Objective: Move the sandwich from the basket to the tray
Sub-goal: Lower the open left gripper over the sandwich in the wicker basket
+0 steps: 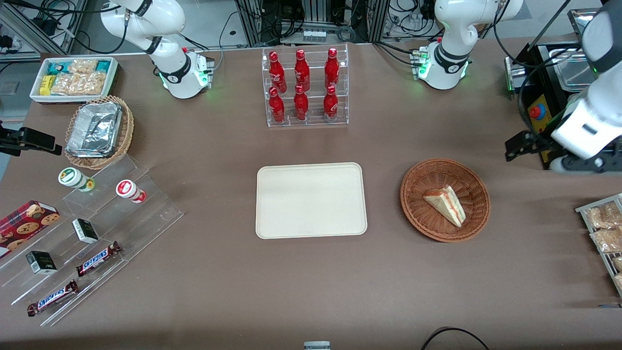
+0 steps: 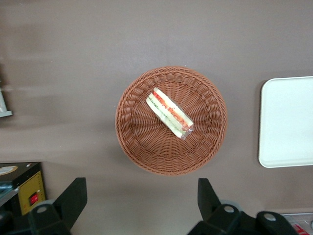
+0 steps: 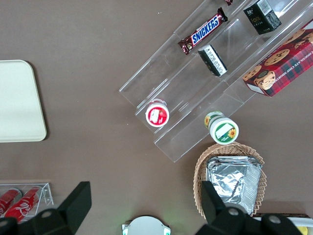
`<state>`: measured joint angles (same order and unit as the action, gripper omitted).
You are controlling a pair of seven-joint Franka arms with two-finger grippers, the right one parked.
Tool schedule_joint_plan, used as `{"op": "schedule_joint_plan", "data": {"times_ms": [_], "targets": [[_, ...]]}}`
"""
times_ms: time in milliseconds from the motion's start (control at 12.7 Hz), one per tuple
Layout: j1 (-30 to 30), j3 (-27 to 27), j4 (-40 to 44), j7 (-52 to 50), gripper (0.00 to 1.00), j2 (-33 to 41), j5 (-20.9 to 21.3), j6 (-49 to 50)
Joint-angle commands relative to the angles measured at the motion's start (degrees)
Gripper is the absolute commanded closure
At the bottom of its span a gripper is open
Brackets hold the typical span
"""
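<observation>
**Sandwich sits in the wicker basket, gripper wide above it**

Here is the sandwich (image 1: pixel 446 205), a pale triangular wedge lying in the round basket (image 1: pixel 419 181), with its layered edge of red, orange and green filling showing clearly from the wrist camera (image 2: pixel 169 112). A clear film wrap glints at one corner of it. The basket (image 2: pixel 132 142) is a shallow bowl of tight reddish-brown weave, ribbed in rings from centre to rim.

The gripper (image 2: pixel 142 200) hangs high over the table, its two dark fingers (image 2: pixel 73 198) spread well apart, holding nothing, with the basket seen between and past them. In the front view the gripper (image 1: pixel 520 146) is at the working arm's end of the table, well apart from the basket.

Beside the basket, toward the parked arm's end, lies the tray (image 1: pixel 311 200): flat, cream-beige, matte, a rounded rectangle with a low raised rim, bare on top. Basket and tray are near each other but not touching.

The table (image 1: pixel 311 291) is covered in a smooth dull brown surface. Farther from the front camera than the tray stands a clear acrylic rack (image 1: pixel 307 119) of six glossy red bottles (image 1: pixel 301 70). Toward the parked arm's end, stepped clear shelves (image 1: pixel 97 238) carry Snickers bars (image 1: pixel 98 258) and small boxes, near a lighter wicker basket (image 1: pixel 125 138) of crinkled foil trays (image 1: pixel 95 129).
</observation>
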<state>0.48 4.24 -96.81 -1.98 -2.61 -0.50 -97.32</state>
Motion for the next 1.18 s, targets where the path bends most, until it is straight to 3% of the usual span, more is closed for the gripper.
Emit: {"op": "schedule_joint_plan", "data": {"times_ms": [0,316,711,1105], "targets": [[-0.8,0.1,-3.6,-2.4,0.0,-1.8,0.6,-5.0],[-4.0,0.1,-14.2,-15.2,0.0,-1.3,0.7,-16.8],[-5.2,0.7,-24.6,-38.8,0.0,-1.3,-0.4,-31.3],[-6.0,0.7,-30.2,-46.8,0.0,-5.4,-0.4,-41.9]]}}
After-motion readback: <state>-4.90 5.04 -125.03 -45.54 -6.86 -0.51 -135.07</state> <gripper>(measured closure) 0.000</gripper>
